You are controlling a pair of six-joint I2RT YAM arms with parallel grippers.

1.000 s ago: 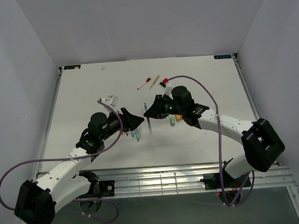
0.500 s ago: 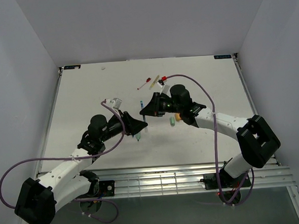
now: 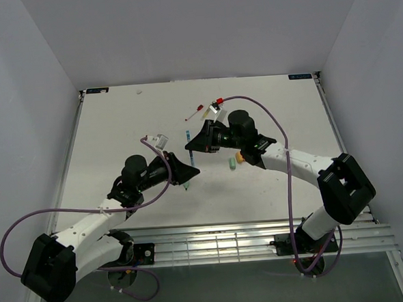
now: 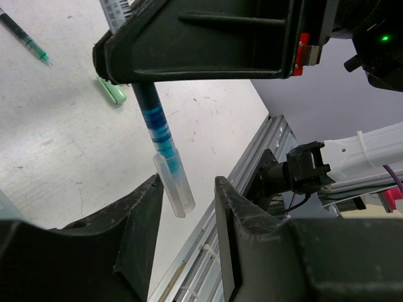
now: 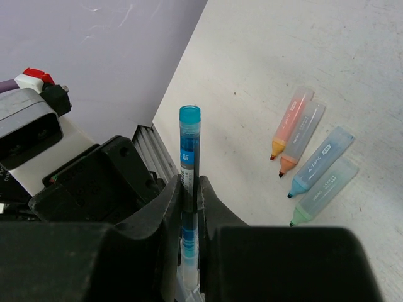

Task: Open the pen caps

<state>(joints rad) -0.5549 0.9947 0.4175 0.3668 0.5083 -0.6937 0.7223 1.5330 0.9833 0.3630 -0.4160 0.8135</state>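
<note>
My right gripper [image 3: 189, 146] [image 5: 189, 185] is shut on a thin blue pen [image 5: 189, 145] and holds it above the table. In the left wrist view the pen [image 4: 153, 116] hangs down from that gripper, with a clear cap [image 4: 174, 187] on its lower end. My left gripper [image 3: 191, 171] [image 4: 189, 192] is open, its jaws on either side of the clear cap, which sits close to the left finger [image 4: 135, 214]. A pale green cap [image 3: 232, 162] [image 4: 112, 92] and an orange cap [image 3: 241, 158] lie on the table under the right arm.
Several uncapped highlighter barrels lie side by side: two orange [image 5: 291, 119], a blue [image 5: 322, 158] and a green [image 5: 324, 189]. A red pen [image 3: 194, 112] lies at the back. A thin green pen [image 4: 25, 39] lies on the table. The metal rail [image 3: 213, 232] runs along the near edge.
My right gripper has moved left and away with the blue pen. My left gripper has shifted slightly right under it.
</note>
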